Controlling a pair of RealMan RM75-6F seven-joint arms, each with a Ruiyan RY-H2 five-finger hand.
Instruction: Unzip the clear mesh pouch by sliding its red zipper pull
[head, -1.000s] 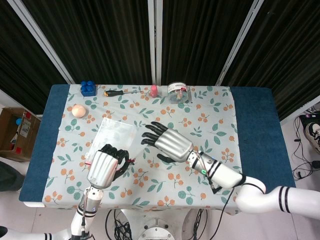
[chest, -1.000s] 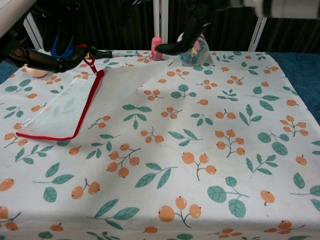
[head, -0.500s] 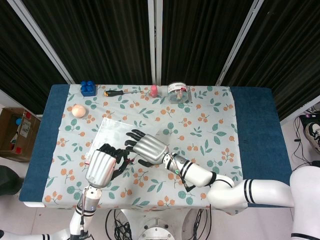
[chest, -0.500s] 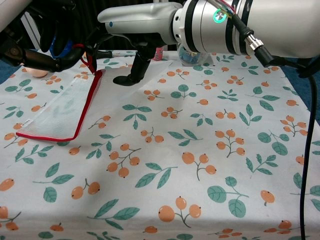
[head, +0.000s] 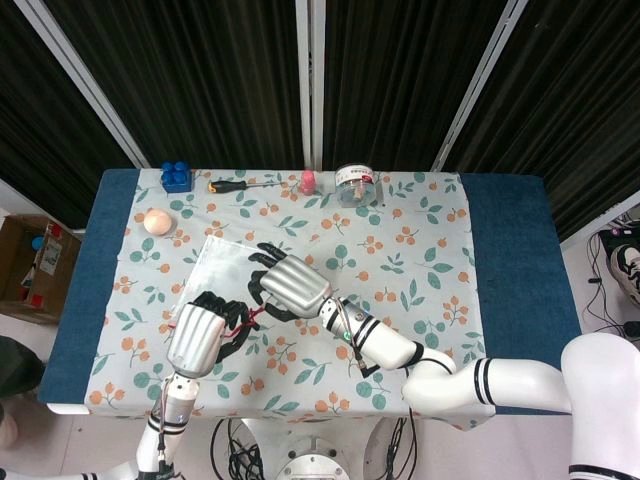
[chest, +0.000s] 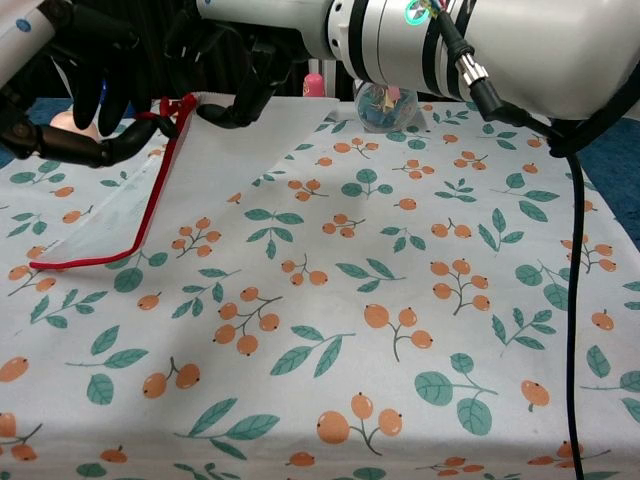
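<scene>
The clear mesh pouch (head: 222, 264) with its red zipper edge (chest: 150, 205) lies at the table's left, its near corner raised off the cloth. My left hand (head: 197, 338) pinches the red zipper pull (chest: 172, 106) at that raised corner, dark fingers (chest: 95, 148) curled around it. My right hand (head: 291, 285) reaches in from the right, and its fingers (chest: 243, 92) grip the pouch's corner right beside the pull. In the head view the pull shows as a red loop (head: 250, 316) between the two hands. The zipper's slider is hidden behind the fingers.
Along the far edge stand a blue block (head: 177, 177), a screwdriver (head: 240, 184), a pink bottle (head: 308, 182) and a clear jar (head: 355, 185). A peach ball (head: 156, 221) sits at far left. A cardboard box (head: 35, 265) is on the floor left of the table.
My right hand swept left across the table and took hold of the pouch's corner beside the pull. That end of the pouch stayed off the cloth. The left hand barely moved.
</scene>
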